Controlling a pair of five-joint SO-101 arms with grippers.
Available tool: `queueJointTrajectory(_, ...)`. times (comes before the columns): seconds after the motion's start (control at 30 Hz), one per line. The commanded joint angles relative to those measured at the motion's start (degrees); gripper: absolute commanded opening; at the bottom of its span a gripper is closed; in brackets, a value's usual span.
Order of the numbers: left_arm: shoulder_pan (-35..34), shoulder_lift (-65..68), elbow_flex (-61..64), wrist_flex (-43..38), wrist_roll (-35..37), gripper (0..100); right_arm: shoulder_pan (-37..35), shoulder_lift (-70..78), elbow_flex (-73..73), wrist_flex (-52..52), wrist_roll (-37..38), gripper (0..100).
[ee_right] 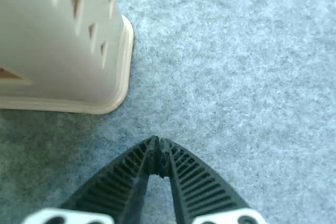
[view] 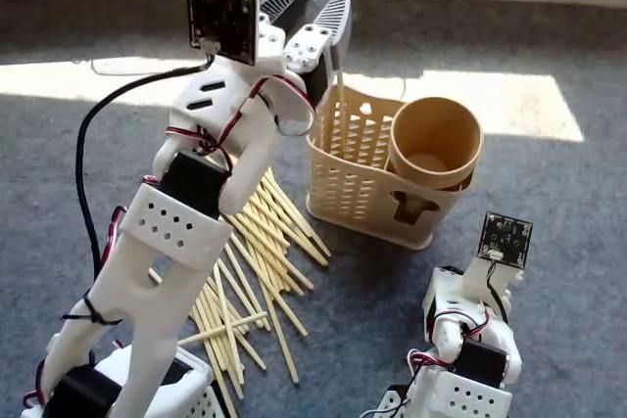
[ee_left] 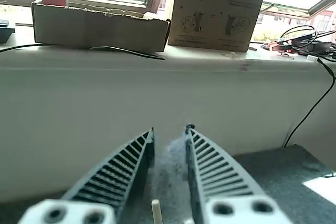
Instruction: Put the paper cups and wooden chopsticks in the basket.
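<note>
1. The left tool (ee_left: pixel 170 129) stands high at the upper middle of the high view, above the left rim of the basket (view: pixel 338 178). Its jaws are opening, and a chopstick (view: pixel 340 85) appears to be let go near their base, though the grip itself is poorly seen.
2. The released chopstick drops almost upright from the tool towards the basket. Whether its lower end is already inside the rim cannot be told.
3. The step in hand is judged to be the dropping of this stick into the basket. It would be done well if the stick went down upright until its end is below the rim, so that the stick does not tip out.
4. A paper cup (view: pixel 436 139) is tilted in the right half of the basket, mouth upward. The free left half is the better place for the release.
5. Loose chopsticks (view: pixel 260 252) are heaped on the table (view: pixel 549 242) at the lower left, partly under the left arm. Much of the task is judged undone.
6. The right tool (ee_right: pixel 159 142) is closed, tips touching and empty, low over the table near a basket corner.
7. A black cable (view: pixel 88 173) loops beside the left arm and could snag.
</note>
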Motion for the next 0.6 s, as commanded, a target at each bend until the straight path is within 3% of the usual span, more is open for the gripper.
queueJointTrajectory(0.0,1.0,-2.3,-4.7,2.7,-0.5,11,0.7,-0.3,6.1,-1.0,-0.3,1.9)
queueJointTrajectory(0.4,-0.7,-2.4,-4.8,4.1,-0.6,11,0.7,-0.3,6.1,-1.2,-0.3,1.9)
queueJointTrajectory(0.57,-5.8,-4.5,-5.8,14.1,-0.5,11,0.7,-0.3,6.1,-1.2,-0.3,1.9)
